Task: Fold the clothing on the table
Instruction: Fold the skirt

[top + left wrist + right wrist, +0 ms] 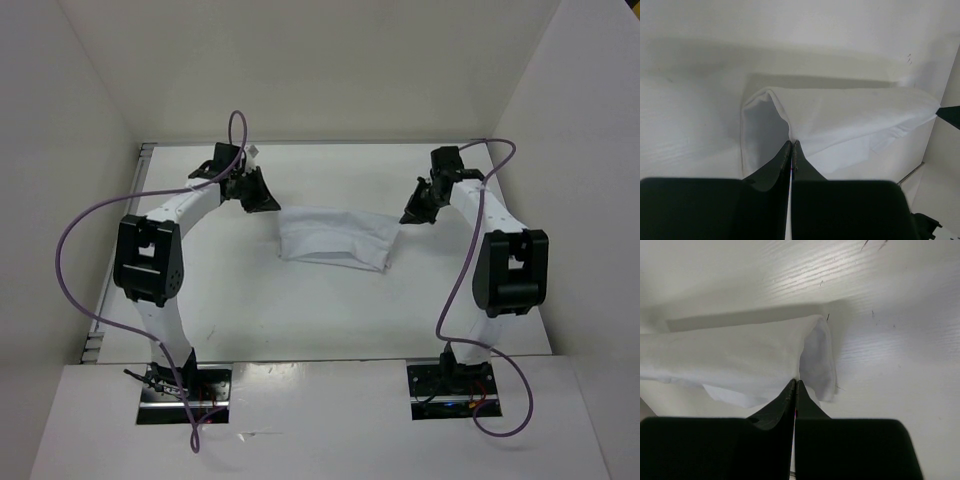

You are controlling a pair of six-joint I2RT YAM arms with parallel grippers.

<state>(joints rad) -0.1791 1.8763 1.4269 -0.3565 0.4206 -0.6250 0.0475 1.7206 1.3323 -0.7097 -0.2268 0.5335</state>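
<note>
Well, the desk (300,320) is taking up most of the top view, white and matte, with white walls (330,60) standing around it. Both arms are reaching out from the near edge and bending inward toward each other — the left arm (150,260) on one side, the right arm (510,268) on the other — each trailing a purple cable (60,250). The clothing (335,238) is lying at the middle of the desk, between the two arms, gathered into a wide white band. Its far edge is stretched nearly straight between its two far corners, and its near part is resting on the desk. The left tool (262,200) is sitting at the band's far left corner, and the right tool (412,213) at its far right corner. In the left wrist view, the left tool's jaws are pressing together and pinching the cloth at their tips, with the fabric stretching away in a long ridge. In the right wrist view, the right tool's jaws are likewise pressing together on the opposite corner, and a layer of fabric is opening into a small pocket beside the tips.
</note>
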